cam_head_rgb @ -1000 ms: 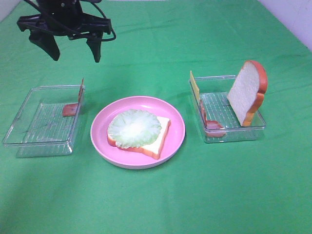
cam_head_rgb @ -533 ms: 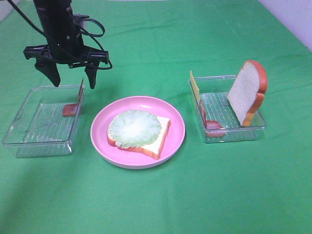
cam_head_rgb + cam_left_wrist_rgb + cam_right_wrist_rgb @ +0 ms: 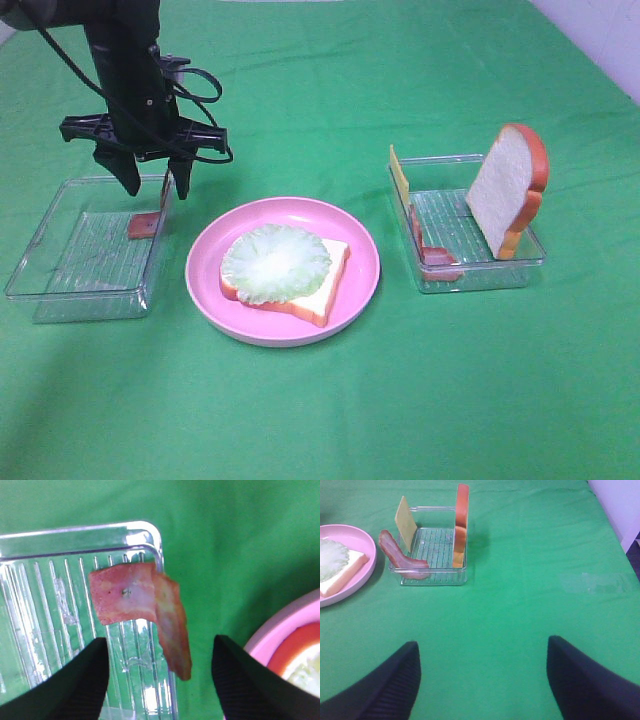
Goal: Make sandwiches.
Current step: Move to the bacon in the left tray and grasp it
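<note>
Left tool (image 3: 158,192), jaws apart, straddles the bacon (image 3: 130,600) leaning on the tray (image 3: 75,530) wall, easy to pinch; right tool (image 3: 482,645) hangs wide.

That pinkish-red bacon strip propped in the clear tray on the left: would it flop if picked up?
The pink-red toy bacon strip is probably fairly stiff: it holds a bent shape, one end leaning up the wall of the clear plastic tray. It looks thin, so likely light. Propped like that, it may tip or slide if nudged.
</note>
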Tool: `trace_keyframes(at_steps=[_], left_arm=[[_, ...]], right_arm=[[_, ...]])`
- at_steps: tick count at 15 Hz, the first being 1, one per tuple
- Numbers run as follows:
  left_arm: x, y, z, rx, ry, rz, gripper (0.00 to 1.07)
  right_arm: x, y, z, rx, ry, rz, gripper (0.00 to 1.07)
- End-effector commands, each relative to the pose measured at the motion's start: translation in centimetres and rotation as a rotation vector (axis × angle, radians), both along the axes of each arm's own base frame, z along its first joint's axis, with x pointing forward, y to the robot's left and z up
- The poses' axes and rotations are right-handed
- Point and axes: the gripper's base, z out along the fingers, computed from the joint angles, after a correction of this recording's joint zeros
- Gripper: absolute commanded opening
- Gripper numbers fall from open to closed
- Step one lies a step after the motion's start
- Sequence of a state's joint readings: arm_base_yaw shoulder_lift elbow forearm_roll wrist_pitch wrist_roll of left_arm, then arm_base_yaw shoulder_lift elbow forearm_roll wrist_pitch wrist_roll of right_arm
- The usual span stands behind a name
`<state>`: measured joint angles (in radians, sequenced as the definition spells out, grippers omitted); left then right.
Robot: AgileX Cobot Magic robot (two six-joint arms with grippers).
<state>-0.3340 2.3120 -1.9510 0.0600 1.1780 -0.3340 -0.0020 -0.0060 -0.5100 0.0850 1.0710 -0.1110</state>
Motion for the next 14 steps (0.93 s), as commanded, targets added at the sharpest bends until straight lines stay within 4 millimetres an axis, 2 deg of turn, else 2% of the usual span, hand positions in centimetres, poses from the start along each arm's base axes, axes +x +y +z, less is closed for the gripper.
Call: trace_keyframes(at_steps=[1,2,7,10,11,13,14], left_arm=[[0.3,0.0,0.0,-0.005,-0.029,0.008,0.40],[0.4,0.0,0.0,-0.006,-0.032,0.008,0.37],[0.5,0.0,0.0,-0.011,-0.053,0.006,0.00],[0.4,0.1,0.5,-0.007,-0.047,-0.005,0.00],[0.2,0.1,1.2,-0.008,-0.054,-0.010,0.00],[-0.3,0.2,3.2,-0.021,-0.069,-0.013,0.00],[-1.1,0.1,5.4,-0.064,-0.074,-0.039,0.00]], right_arm=[[-0.1,0.0,-0.1,-0.003,-0.021,-0.004,0.68],[-0.1,0.0,-0.1,-0.003,-0.021,-0.004,0.68],[-0.1,0.0,-0.1,-0.003,-0.021,-0.004,0.68],[-0.1,0.0,-0.1,-0.003,-0.021,-0.004,0.68],[-0.1,0.0,-0.1,-0.003,-0.021,-0.004,0.68],[-0.1,0.0,-0.1,-0.003,-0.021,-0.004,0.68],[-0.1,0.0,-0.1,-0.003,-0.021,-0.004,0.68]])
